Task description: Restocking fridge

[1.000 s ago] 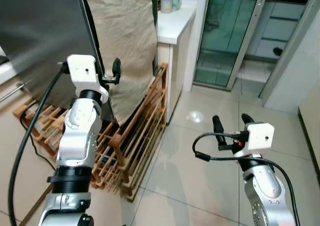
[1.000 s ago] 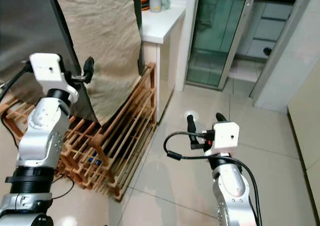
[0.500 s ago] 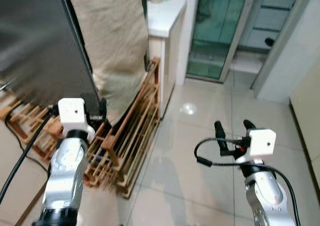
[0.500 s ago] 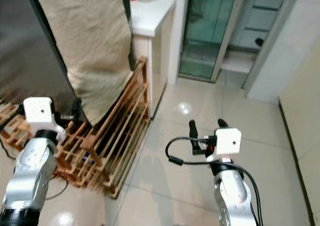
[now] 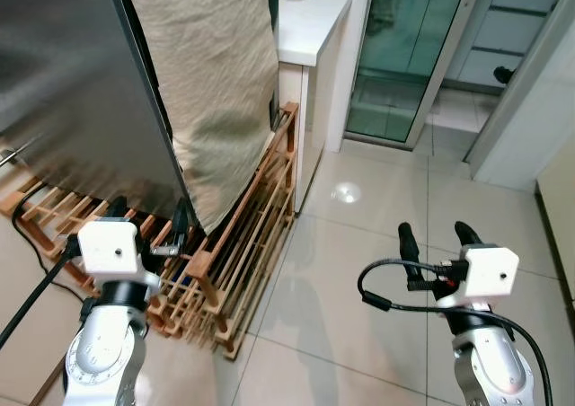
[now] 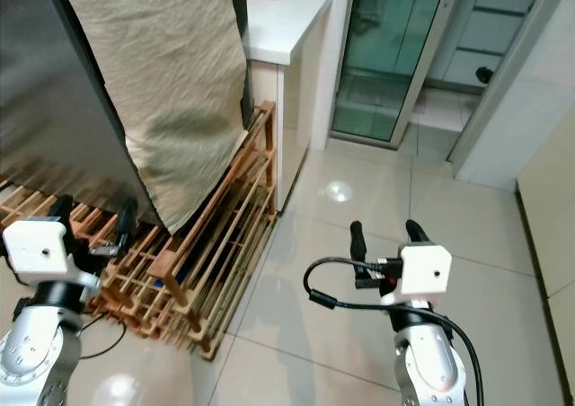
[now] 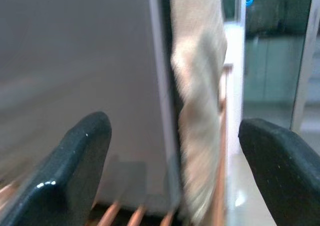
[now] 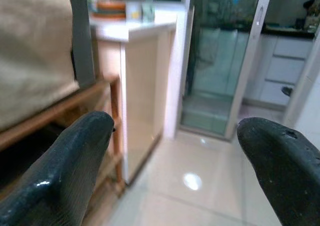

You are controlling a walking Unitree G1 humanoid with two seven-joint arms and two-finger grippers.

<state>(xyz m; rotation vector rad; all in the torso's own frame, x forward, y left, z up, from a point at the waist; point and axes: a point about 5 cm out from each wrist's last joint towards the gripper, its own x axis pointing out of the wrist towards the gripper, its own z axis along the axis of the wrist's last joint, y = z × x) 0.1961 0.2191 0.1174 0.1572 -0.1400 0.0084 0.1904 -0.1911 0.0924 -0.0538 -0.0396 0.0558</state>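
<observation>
The grey steel fridge (image 5: 72,83) stands at the left, and a beige cloth (image 5: 216,74) hangs down its right side. My left gripper (image 5: 148,216) is low, in front of the fridge's bottom edge and over a wooden rack, open with nothing between its fingers. In the left wrist view its fingers (image 7: 75,161) frame the fridge's edge and the cloth (image 7: 197,111). My right gripper (image 5: 434,235) hovers over the tiled floor to the right, open and holding nothing; its fingers (image 8: 70,161) point toward the counter (image 8: 135,31).
A slatted wooden rack (image 5: 243,235) lies on the floor against the fridge and a white counter (image 5: 310,20) bearing cups. A glass door (image 5: 404,56) stands behind. A black cable (image 5: 27,199) runs along the floor at the left. Glossy tiles (image 5: 341,280) spread to the right.
My left arm has dropped from beside the fridge's edge at mid height down to the rack's level. The right gripper has held its pose. The camera has shifted slightly.
</observation>
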